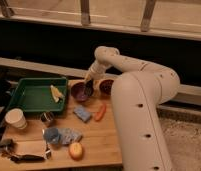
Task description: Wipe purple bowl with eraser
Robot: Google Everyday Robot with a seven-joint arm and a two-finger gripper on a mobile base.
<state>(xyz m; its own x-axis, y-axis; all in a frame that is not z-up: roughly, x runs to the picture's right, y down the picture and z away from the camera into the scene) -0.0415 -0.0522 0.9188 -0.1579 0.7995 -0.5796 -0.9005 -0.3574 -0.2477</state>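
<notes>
The purple bowl (pixel 81 92) stands on the wooden table (pixel 106 142), just right of the green tray. My gripper (pixel 88 81) reaches down from the white arm (pixel 125 62) toward the bowl's far right rim, its tip in the air above the bowl. A small dark patch shows at the tip. I cannot tell whether it is the eraser, and no eraser shows anywhere else on the table.
A reddish-brown bowl (pixel 106 86) sits right of the purple one. The green tray (pixel 29 97) holds a yellow item (pixel 56 93). In front lie a light blue sponge (pixel 82 113), an orange carrot-like item (pixel 100 112), a small can (pixel 47 118), a white cup (pixel 15 119), a blue cloth (pixel 61 135) and an apple (pixel 75 150).
</notes>
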